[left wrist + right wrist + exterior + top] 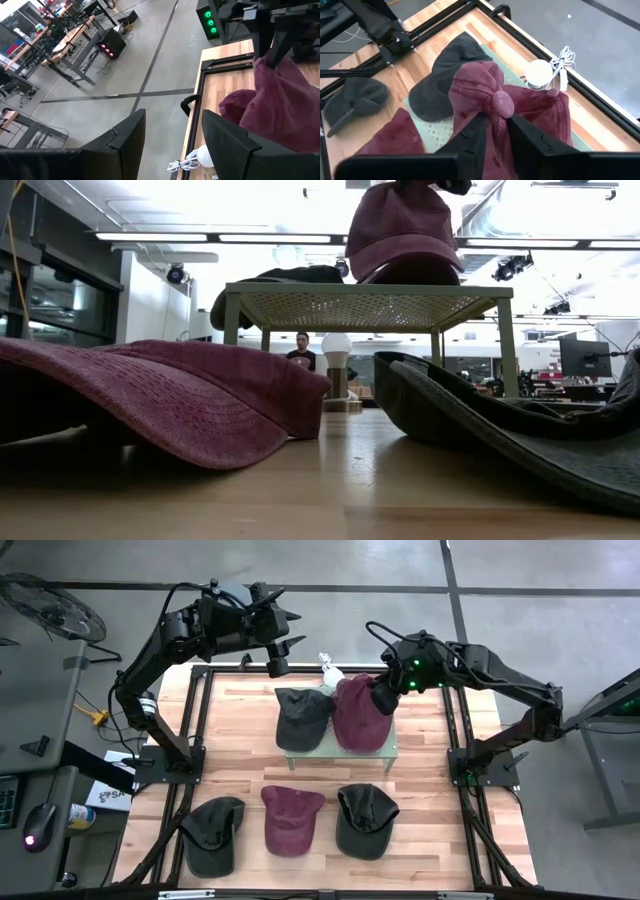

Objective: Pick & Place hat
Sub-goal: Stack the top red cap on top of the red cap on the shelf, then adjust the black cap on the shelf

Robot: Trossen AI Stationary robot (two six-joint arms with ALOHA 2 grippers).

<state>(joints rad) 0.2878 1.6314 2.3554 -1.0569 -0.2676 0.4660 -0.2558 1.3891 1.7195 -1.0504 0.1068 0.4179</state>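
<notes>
The maroon hat point(360, 715) lies on the right half of the stand point(385, 762), beside a dark hat point(301, 717). The right gripper point(383, 698) sits directly on its far edge, fingers pinching a fold of cloth — the nearer arm. The left gripper point(278, 662) hovers open beyond the table's far-left edge.

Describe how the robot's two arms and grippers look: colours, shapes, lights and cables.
Both are dark, jointed arms. The left gripper has broad, flat black fingers; the right gripper has the same angular black fingers. Green lights glow on the right arm. A black cable loops above its wrist.
</notes>
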